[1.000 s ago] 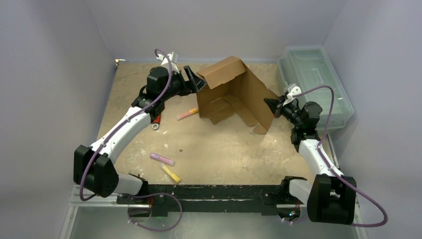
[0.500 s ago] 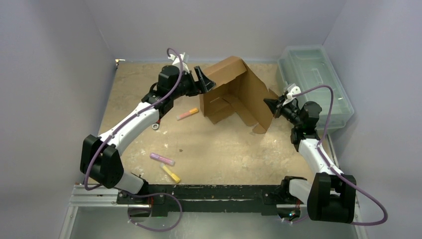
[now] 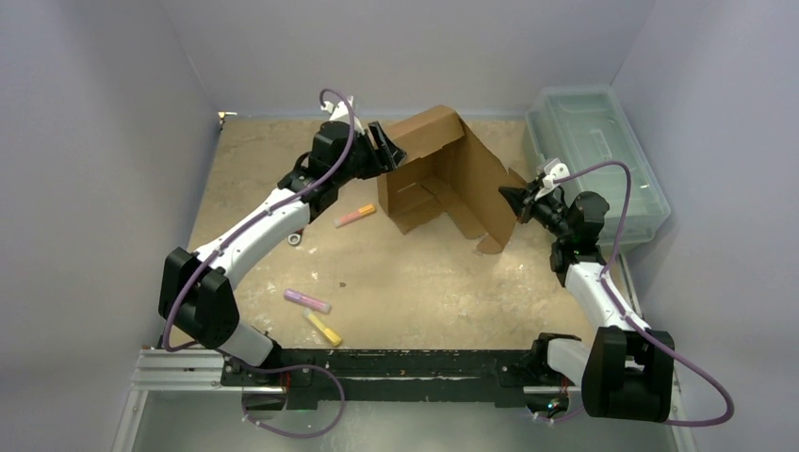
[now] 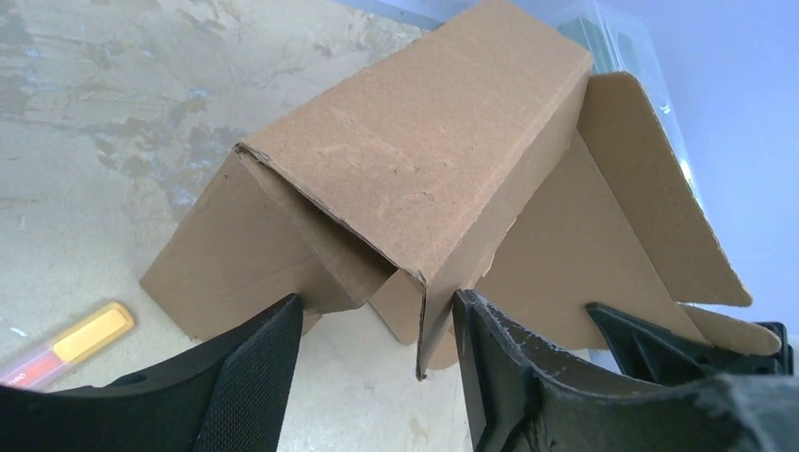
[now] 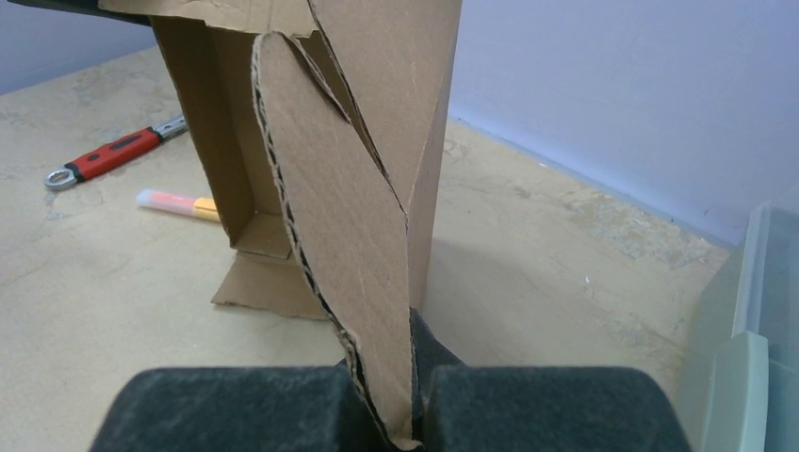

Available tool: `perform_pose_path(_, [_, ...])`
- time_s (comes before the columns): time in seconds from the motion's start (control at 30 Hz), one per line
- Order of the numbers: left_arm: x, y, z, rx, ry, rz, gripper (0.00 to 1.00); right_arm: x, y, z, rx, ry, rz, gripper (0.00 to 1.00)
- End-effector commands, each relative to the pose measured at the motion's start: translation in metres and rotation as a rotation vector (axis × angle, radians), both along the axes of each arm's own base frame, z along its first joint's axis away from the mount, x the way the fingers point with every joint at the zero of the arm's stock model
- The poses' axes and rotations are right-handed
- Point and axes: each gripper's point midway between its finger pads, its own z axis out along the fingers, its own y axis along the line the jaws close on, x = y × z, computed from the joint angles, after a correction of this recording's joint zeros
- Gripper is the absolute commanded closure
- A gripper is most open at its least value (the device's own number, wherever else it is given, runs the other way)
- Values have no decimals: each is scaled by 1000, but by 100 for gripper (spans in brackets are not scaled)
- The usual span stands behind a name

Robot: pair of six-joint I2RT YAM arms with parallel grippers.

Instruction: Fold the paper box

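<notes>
The brown paper box (image 3: 452, 179) stands half folded at the table's far middle, with one wall raised and its flaps loose. My left gripper (image 3: 386, 151) is at its upper left corner. In the left wrist view the left gripper (image 4: 375, 311) is open and straddles the box's (image 4: 415, 151) folded corner, and a cardboard edge hangs between the fingers with gaps on both sides. My right gripper (image 3: 512, 200) is at the box's right side. There the right gripper (image 5: 415, 395) is shut on a rounded flap of the box (image 5: 349, 188), holding it upright.
A translucent green bin (image 3: 594, 151) sits at the back right, close to the right arm. An orange marker (image 3: 355, 216), a red-handled wrench (image 5: 113, 155), a purple marker (image 3: 307, 301) and a yellow marker (image 3: 323, 329) lie on the table left of the box.
My left arm has swung right and forward, bringing its fingers around the box's left corner, and its jaws have narrowed. The right arm and its grip on the flap are unchanged.
</notes>
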Motion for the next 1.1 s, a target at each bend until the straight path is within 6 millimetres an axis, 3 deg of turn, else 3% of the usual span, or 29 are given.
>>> perform_pose_path(0.0, [11,5,19,15,-56,61,42,1,0,7,7,-9,5,100])
perform_pose_path(0.43, [25,16,7,148,-104,149,54,-3,6,8,11,-1,41,100])
perform_pose_path(0.7, [33,21,13,167,-138,198,68,-16,17,23,5,-33,125,100])
perform_pose_path(0.83, [36,20,14,169,-143,198,68,-23,20,31,-9,-53,147,100])
perform_pose_path(1.07, [39,19,12,192,-158,190,69,-28,36,22,-49,-20,226,100])
